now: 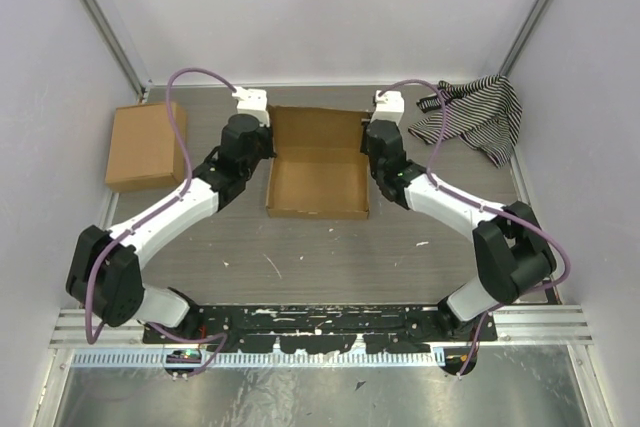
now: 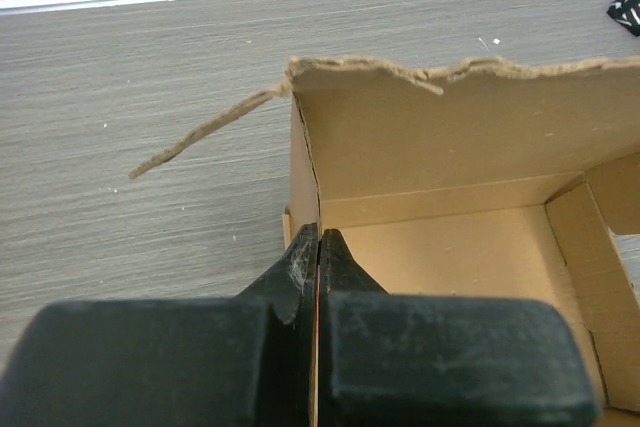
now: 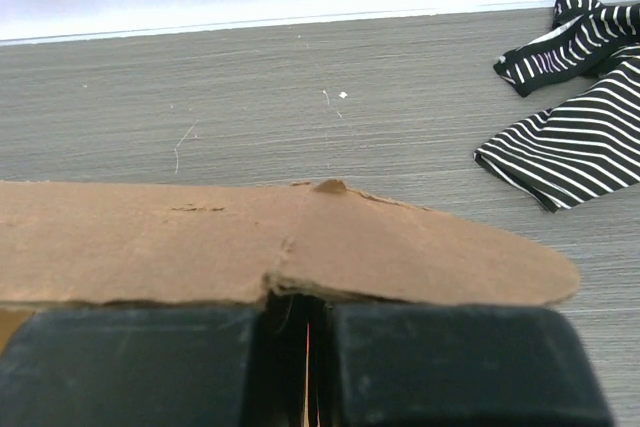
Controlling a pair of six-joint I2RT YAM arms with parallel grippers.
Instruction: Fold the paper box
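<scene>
The paper box (image 1: 318,179) is a shallow brown cardboard tray in the middle of the table, with its lid panel (image 1: 318,127) raised upright at its back. My left gripper (image 1: 268,155) is shut on the left edge of the box's raised lid. In the left wrist view the gripper (image 2: 318,239) pinches that thin edge (image 2: 303,172), with the box's inside (image 2: 450,247) to its right. My right gripper (image 1: 368,159) is shut on the right edge of the raised lid. In the right wrist view a cardboard flap (image 3: 300,242) covers the tips of the gripper (image 3: 305,299).
A squarer brown cardboard box (image 1: 146,145) stands at the far left. A black-and-white striped cloth (image 1: 480,117) lies at the back right, also in the right wrist view (image 3: 580,137). Metal frame posts and white walls close in the table.
</scene>
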